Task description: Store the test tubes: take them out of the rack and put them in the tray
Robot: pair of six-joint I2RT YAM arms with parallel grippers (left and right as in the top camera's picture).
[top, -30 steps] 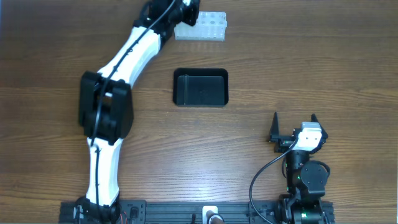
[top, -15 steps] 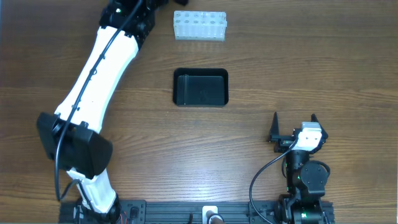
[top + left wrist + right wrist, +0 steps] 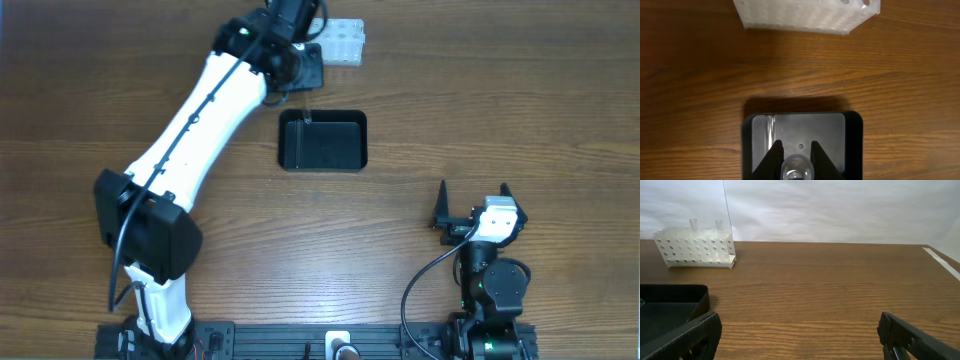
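Note:
The clear test tube rack stands at the table's far edge, with two tubes sticking up from it. The black tray lies just in front of it, and one tube rests along its left wall. My left gripper hangs over the tray's back left part, shut on an upright test tube whose lower end shows near the tray's rim. In the left wrist view the fingers clamp the tube above the tray's floor. My right gripper stands open near its base.
Bare wooden table surrounds the tray and the rack. The right wrist view looks across the table at the rack and the tray's corner. A white wall rises behind the table's far edge.
The left arm moved from the rack to over the tray's back left corner with a tube in its fingers. The right arm has kept still.

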